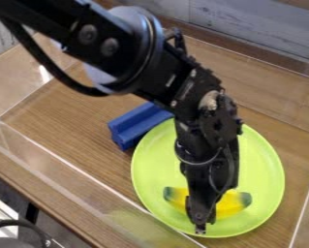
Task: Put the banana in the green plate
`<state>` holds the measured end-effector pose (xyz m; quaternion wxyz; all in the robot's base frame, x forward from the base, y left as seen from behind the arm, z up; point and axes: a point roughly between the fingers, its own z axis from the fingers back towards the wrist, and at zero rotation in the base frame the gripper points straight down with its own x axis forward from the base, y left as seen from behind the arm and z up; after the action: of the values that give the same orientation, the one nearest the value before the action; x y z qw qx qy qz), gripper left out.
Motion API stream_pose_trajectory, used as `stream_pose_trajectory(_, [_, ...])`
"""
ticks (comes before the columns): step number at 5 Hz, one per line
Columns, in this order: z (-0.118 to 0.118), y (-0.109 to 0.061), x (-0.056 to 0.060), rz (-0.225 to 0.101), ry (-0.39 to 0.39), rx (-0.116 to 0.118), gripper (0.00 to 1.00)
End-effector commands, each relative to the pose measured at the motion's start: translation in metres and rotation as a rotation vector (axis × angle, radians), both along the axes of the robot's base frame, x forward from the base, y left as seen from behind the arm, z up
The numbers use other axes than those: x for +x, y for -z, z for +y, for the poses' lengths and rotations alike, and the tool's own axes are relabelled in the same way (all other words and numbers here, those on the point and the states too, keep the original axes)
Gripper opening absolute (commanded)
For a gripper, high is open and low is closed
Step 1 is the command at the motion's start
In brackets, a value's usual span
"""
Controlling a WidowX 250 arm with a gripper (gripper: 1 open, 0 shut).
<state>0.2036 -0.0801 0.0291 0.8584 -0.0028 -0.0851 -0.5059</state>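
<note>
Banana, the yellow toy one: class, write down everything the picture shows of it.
The small, bright yellow toy banana has dull greenish tips and looks like smooth plastic. It lies crosswise on the near part of the round lime-green plastic plate, inside the rim. The black robot gripper covers its middle; whether the fingers grip it is unclear.

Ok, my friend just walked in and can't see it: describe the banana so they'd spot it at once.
Find the big lime-green plate. Low on it, around the black end effector, lies the banana. It's yellow with dark tips, unlike the blue block beside the plate.
</note>
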Motion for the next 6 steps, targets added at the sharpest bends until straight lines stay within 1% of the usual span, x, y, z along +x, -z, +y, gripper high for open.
stream_pose_trajectory(1, [0.0039, 0.0020, 0.0031, 0.000, -0.014, -0.004, 0.00])
stream_pose_trajectory(6, [0.0087, 0.0013, 0.0082, 0.007, -0.019, -0.019, 0.00])
